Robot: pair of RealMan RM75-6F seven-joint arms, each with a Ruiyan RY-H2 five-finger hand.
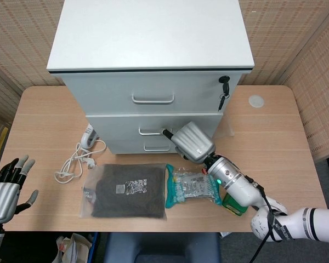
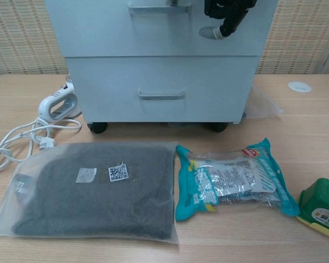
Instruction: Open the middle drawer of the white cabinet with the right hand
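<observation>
White cabinet (image 1: 153,55) w/ flat top is standing upright at the counter's back edge, centred, on dark casters. Three drawers w/ bar handles are stacked in front. Middle drawer (image 1: 126,126) is sitting a bit proud of the top one, its handle (image 1: 151,130) partly hidden behind the right hand (image 1: 191,142).
</observation>
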